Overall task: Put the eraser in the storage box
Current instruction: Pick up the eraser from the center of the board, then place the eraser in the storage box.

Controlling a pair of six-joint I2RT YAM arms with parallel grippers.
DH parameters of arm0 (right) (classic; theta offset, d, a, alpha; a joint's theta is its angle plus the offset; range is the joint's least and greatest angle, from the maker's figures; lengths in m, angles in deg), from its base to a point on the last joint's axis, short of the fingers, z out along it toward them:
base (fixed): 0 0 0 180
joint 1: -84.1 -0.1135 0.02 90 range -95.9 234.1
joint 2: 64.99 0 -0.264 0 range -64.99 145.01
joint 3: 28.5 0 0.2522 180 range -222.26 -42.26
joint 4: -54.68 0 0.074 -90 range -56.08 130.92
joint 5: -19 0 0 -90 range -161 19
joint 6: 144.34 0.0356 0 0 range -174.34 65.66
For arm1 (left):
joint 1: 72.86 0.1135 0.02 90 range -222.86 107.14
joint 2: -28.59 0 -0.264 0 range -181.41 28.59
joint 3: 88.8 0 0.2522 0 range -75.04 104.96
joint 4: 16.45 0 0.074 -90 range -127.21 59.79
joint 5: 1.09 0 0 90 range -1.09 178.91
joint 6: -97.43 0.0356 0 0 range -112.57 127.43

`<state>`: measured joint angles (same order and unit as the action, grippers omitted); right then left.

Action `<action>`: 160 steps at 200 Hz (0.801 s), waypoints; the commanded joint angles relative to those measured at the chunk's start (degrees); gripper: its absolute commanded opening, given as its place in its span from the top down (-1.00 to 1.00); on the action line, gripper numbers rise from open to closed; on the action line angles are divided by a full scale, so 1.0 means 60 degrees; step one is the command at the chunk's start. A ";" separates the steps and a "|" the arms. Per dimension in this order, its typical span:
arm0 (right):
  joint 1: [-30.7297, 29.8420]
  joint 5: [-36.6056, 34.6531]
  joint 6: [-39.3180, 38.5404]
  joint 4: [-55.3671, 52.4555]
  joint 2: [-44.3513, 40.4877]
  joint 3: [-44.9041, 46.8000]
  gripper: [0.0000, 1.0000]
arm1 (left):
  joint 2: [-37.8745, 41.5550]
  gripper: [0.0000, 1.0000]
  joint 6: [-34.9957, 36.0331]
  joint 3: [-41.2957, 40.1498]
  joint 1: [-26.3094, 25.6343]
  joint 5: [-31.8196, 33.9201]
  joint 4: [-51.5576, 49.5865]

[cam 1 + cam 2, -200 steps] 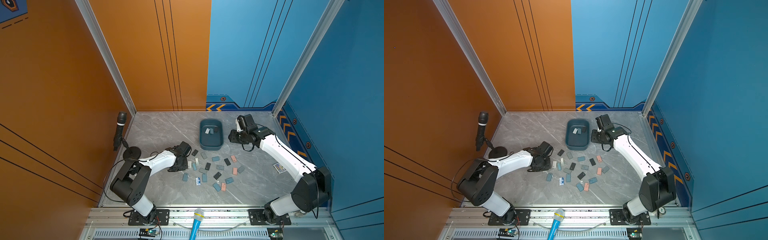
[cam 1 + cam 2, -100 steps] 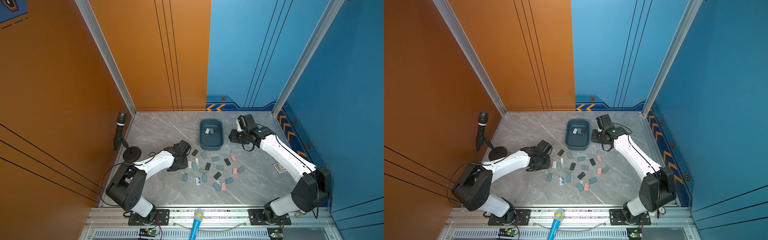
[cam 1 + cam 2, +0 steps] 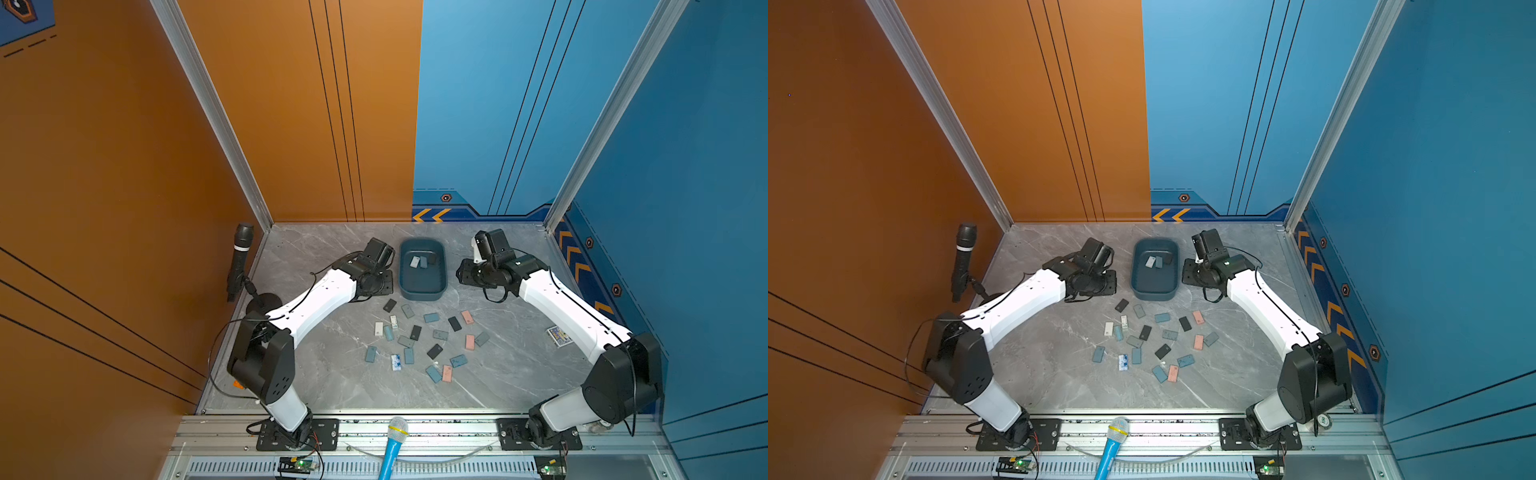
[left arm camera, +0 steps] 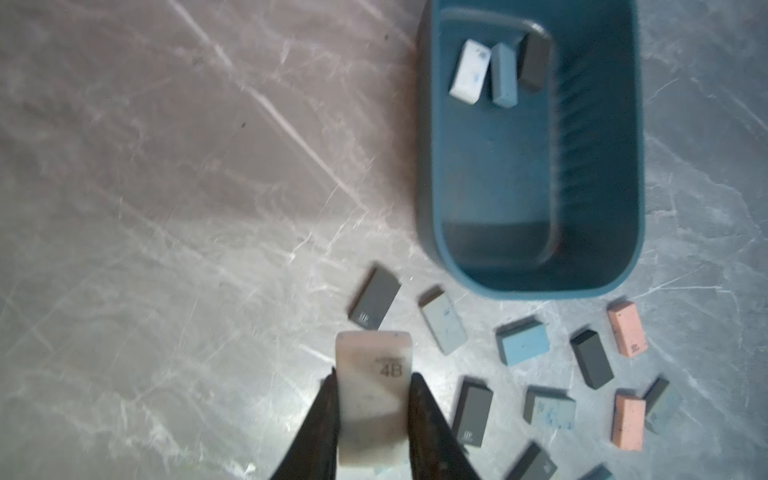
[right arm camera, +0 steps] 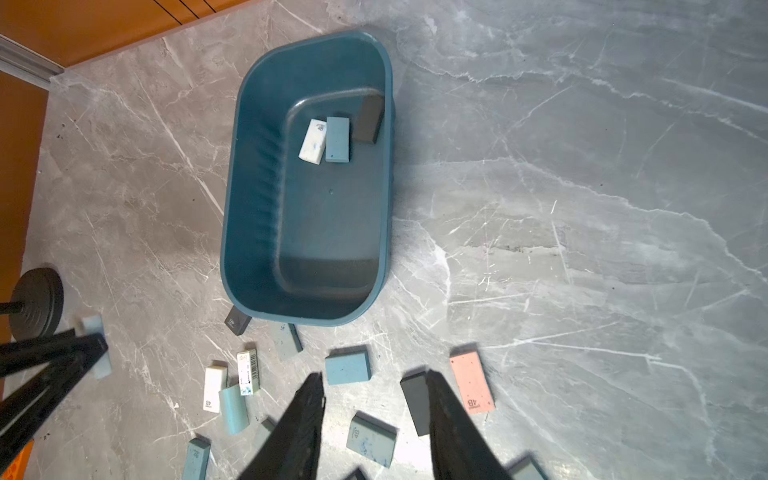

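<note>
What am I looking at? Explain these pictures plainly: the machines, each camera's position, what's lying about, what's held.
Two white robot arms, the left arm and the right arm, are mounted at the edge of a marble table. Two pictures look down from overhead, side by side; the other two come from a camera on each arm's wrist. A teal storage box holds three erasers; many loose erasers lie scattered in front of it. The left pincer is shut on a pale eraser marked 4B, near the box. The right pincer is open and empty.
</note>
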<state>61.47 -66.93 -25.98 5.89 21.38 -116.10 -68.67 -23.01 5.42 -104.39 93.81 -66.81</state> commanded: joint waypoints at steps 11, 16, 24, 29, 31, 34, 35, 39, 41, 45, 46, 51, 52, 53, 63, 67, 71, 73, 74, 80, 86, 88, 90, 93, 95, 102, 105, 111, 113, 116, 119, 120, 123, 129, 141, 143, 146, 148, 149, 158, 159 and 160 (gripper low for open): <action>0.0125 0.0155 0.0064 0.0081 -0.0148 0.0374 0.15 | -0.1374 0.43 0.1100 0.1827 0.0076 -0.0488 -0.0616; 0.0135 0.0184 0.0071 0.0077 -0.0181 0.0421 0.15 | -0.1608 0.43 0.1191 0.2173 0.0070 -0.0529 -0.0711; 0.0139 0.0190 0.0078 0.0081 -0.0241 0.0525 0.15 | -0.2002 0.43 0.1331 0.2725 0.0091 -0.0581 -0.0834; 0.0152 0.0188 0.0089 0.0095 -0.0296 0.0599 0.15 | -0.2222 0.44 0.1397 0.3049 0.0086 -0.0620 -0.0915; 0.0154 0.0189 0.0092 0.0095 -0.0308 0.0624 0.15 | -0.2282 0.44 0.1425 0.3140 0.0084 -0.0633 -0.0934; 0.0154 0.0196 0.0113 0.0103 -0.0340 0.0679 0.15 | -0.2436 0.44 0.1471 0.3332 0.0084 -0.0665 -0.0937; 0.0154 0.0198 0.0117 0.0106 -0.0351 0.0692 0.15 | -0.2488 0.44 0.1485 0.3391 0.0084 -0.0668 -0.0949; 0.0146 0.0195 0.0133 0.0117 -0.0385 0.0769 0.15 | -0.2644 0.44 0.1537 0.3577 0.0086 -0.0705 -0.0960; 0.0159 0.0191 0.0136 0.0123 -0.0411 0.0802 0.15 | -0.2732 0.44 0.1556 0.3708 0.0084 -0.0735 -0.0968; 0.0168 0.0178 0.0150 0.0138 -0.0461 0.0873 0.15 | -0.2900 0.44 0.1588 0.3926 0.0090 -0.0766 -0.0978; 0.0168 0.0181 0.0166 0.0139 -0.0477 0.0892 0.15 | -0.2940 0.44 0.1595 0.3951 0.0094 -0.0770 -0.0977; 0.0183 0.0174 0.0193 0.0167 -0.0532 0.0978 0.15 | -0.3147 0.44 0.1636 0.4220 0.0089 -0.0814 -0.0989; 0.0176 0.0172 0.0201 0.0168 -0.0549 0.1003 0.15 | -0.3188 0.44 0.1640 0.4267 0.0094 -0.0816 -0.0990; 0.0187 0.0171 0.0206 0.0168 -0.0565 0.1023 0.15 | -0.3231 0.44 0.1650 0.4305 0.0089 -0.0824 -0.0982; 0.0234 0.0188 0.0260 0.0212 -0.0678 0.1185 0.14 | -0.3640 0.44 0.1738 0.4739 0.0084 -0.0874 -0.0990; 0.0240 0.0183 0.0272 0.0225 -0.0721 0.1244 0.14 | -0.3803 0.44 0.1758 0.4932 0.0098 -0.0884 -0.1011; 0.0263 0.0188 0.0301 0.0227 -0.0761 0.1295 0.14 | -0.3979 0.44 0.1788 0.5118 0.0101 -0.0891 -0.1028; 0.0269 0.0193 0.0299 0.0227 -0.0776 0.1314 0.14 | -0.4065 0.44 0.1798 0.5207 0.0099 -0.0887 -0.1043; 0.0270 0.0196 0.0298 0.0227 -0.0781 0.1325 0.14 | -0.4102 0.44 0.1809 0.5251 0.0099 -0.0889 -0.1053; 0.0298 0.0202 0.0312 0.0227 -0.0833 0.1393 0.14 | -0.4358 0.45 0.1831 0.5527 0.0099 -0.0857 -0.1085; 0.0319 0.0203 0.0327 0.0227 -0.0876 0.1441 0.14 | -0.4610 0.45 0.1855 0.5820 0.0106 -0.0785 -0.1168; 0.0334 0.0215 0.0338 0.0227 -0.0897 0.1461 0.14 | -0.4695 0.45 0.1859 0.5910 0.0100 -0.0755 -0.1207; 0.0335 0.0214 0.0341 0.0227 -0.0913 0.1473 0.14 | -0.4775 0.45 0.1863 0.5994 0.0099 -0.0732 -0.1220; 0.0343 0.0214 0.0342 0.0214 -0.0938 0.1494 0.14 | -0.4893 0.45 0.1875 0.6129 0.0100 -0.0705 -0.1249; 0.0348 0.0214 0.0349 0.0213 -0.0949 0.1507 0.14 | -0.4964 0.45 0.1889 0.6225 0.0099 -0.0683 -0.1264; 0.0381 0.0200 0.0357 0.0197 -0.1014 0.1551 0.14 | -0.5218 0.45 0.1908 0.6491 0.0099 -0.0637 -0.1282; 0.0387 0.0200 0.0357 0.0181 -0.1040 0.1575 0.14 | -0.5318 0.45 0.1909 0.6596 0.0117 -0.0608 -0.1281; 0.0415 0.0189 0.0370 0.0175 -0.1088 0.1606 0.14 | -0.5500 0.45 0.1909 0.6804 0.0114 -0.0578 -0.1294; 0.0410 0.0186 0.0371 0.0170 -0.1096 0.1612 0.14 | -0.5570 0.45 0.1909 0.6873 0.0113 -0.0564 -0.1286; 0.0437 0.0187 0.0384 0.0169 -0.1127 0.1628 0.14 | -0.5648 0.45 0.1909 0.6977 0.0117 -0.0555 -0.1296; 0.0438 0.0192 0.0386 0.0158 -0.1146 0.1640 0.14 | -0.5751 0.45 0.1909 0.7076 0.0114 -0.0534 -0.1286; 0.0443 0.0189 0.0386 0.0156 -0.1156 0.1641 0.14 | -0.5780 0.45 0.1909 0.7109 0.0113 -0.0529 -0.1292; 0.0459 0.0196 0.0386 0.0141 -0.1190 0.1654 0.14 | -0.5863 0.45 0.1905 0.7206 0.0113 -0.0505 -0.1297; 0.0481 0.0189 0.0418 0.0118 -0.1228 0.1670 0.14 | -0.6029 0.45 0.1881 0.7386 0.0113 -0.0442 -0.1290; 0.0538 0.0185 0.0441 0.0110 -0.1345 0.1729 0.14 | -0.6354 0.44 0.1883 0.7771 0.0113 -0.0342 -0.1296; 0.0539 0.0196 0.0451 0.0103 -0.1365 0.1742 0.14 | -0.6398 0.44 0.1880 0.7840 0.0124 -0.0325 -0.1297; 0.0557 0.0186 0.0453 0.0109 -0.1390 0.1751 0.14 | -0.6482 0.44 0.1892 0.7924 0.0122 -0.0291 -0.1296; 0.0559 0.0185 0.0458 0.0110 -0.1402 0.1769 0.14 | -0.6533 0.44 0.1893 0.7977 0.0123 -0.0269 -0.1297; 0.0569 0.0192 0.0458 0.0110 -0.1402 0.1765 0.14 | -0.6559 0.44 0.1894 0.8013 0.0118 -0.0258 -0.1297; 0.0598 0.0185 0.0463 0.0103 -0.1469 0.1824 0.14 | -0.6775 0.43 0.1921 0.8256 0.0106 -0.0164 -0.1297; 0.0603 0.0185 0.0461 0.0099 -0.1479 0.1829 0.14 | -0.6797 0.43 0.1930 0.8284 0.0110 -0.0147 -0.1297; 0.0606 0.0185 0.0467 0.0097 -0.1477 0.1831 0.14 | -0.6815 0.43 0.1934 0.8313 0.0104 -0.0131 -0.1297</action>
<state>64.44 -66.23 -24.26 6.70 14.67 -106.64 -107.16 -12.87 50.91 -103.99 90.47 -73.08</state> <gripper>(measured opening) 0.429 0.282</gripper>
